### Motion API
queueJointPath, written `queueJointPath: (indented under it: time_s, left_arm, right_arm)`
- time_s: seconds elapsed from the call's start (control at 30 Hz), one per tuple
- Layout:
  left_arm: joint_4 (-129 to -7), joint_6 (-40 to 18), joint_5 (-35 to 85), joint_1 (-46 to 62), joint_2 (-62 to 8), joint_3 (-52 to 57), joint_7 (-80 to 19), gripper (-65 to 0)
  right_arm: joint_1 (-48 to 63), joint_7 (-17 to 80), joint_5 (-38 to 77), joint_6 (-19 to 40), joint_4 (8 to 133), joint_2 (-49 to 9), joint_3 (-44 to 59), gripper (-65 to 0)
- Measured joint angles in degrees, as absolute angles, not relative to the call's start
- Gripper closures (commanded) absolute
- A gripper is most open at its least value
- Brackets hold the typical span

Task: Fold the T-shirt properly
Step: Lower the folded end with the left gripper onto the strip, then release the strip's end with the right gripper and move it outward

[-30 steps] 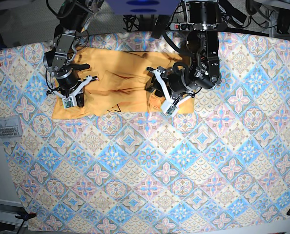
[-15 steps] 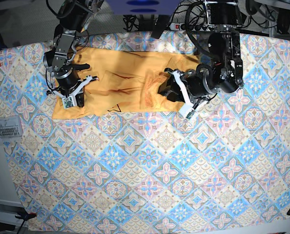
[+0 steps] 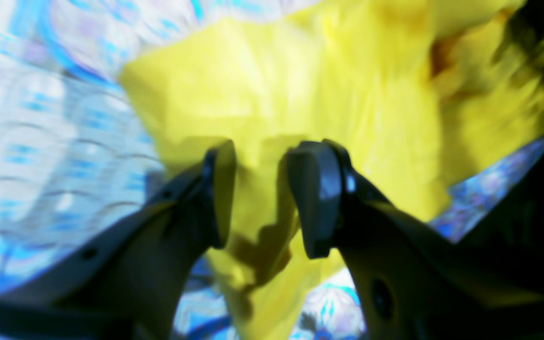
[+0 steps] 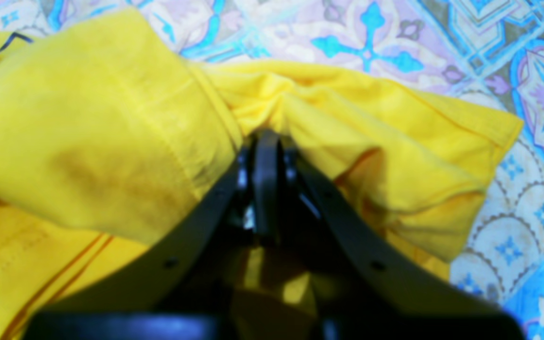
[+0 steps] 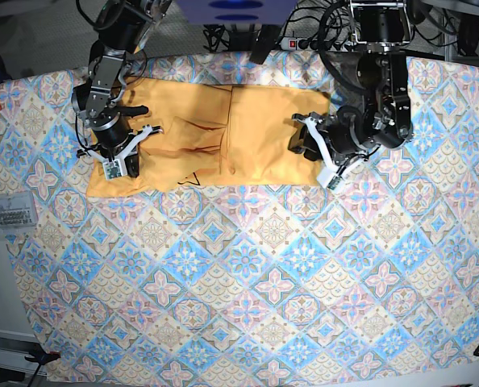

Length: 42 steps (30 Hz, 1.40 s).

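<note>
Base view: T-shirt (image 5: 215,133), yellow-orange, lies spread across the far part of the patterned tablecloth (image 5: 247,274), one side folded over the middle. Right gripper (image 5: 122,149), jaws clenched on a bunched fold at the shirt's left end in this view. Left gripper (image 5: 320,157), at the opposite edge, jaws parted with yellow cloth between them; grasp cannot be told.
</note>
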State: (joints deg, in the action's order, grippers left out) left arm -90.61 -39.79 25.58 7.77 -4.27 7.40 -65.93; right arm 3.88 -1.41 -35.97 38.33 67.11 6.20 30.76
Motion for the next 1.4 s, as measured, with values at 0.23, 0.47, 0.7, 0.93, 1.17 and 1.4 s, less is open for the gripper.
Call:
queueJointPath:
  time_s: [0.23,0.47,0.7,0.93,1.17,1.4]
  left_arm:
    - [-80.9,-40.9,20.3,5.3,-3.6,7.5,-61.5,-22.6]
    - [-78.0,-41.7,19.5,4.6,-3.7,7.7,-57.5,-22.6]
    - [-78.0,-41.6,19.5,5.0,-3.7,7.6,-56.1,-22.6]
    - [-77.9,-41.6,19.5,5.0,-3.7,7.6,-55.9,-22.6]
    - [-77.7,-41.6,19.4,5.0,-3.7,7.6,-55.7,-22.6]
    - [-77.7,-41.6,19.4,5.0,-3.7,7.6,-55.7,-22.6]
  right_arm:
    - [3.8,-1.6,-35.9,39.3,67.2,6.6,33.8,0.0]
    - [4.3,-5.1,-36.4,40.6,67.6,7.3,37.9,0.0]
    - [4.8,-3.4,-38.2,41.9,71.0,7.3,45.3,0.0]
    - [2.9,-2.0,-39.1,42.7,71.3,6.7,52.3,-1.2]
    - [3.9,2.3,-42.3,40.2,77.1,5.6,59.0,-12.6]
    - [3.4,1.4,-37.1,40.5,83.0,5.8,58.8,-19.8]
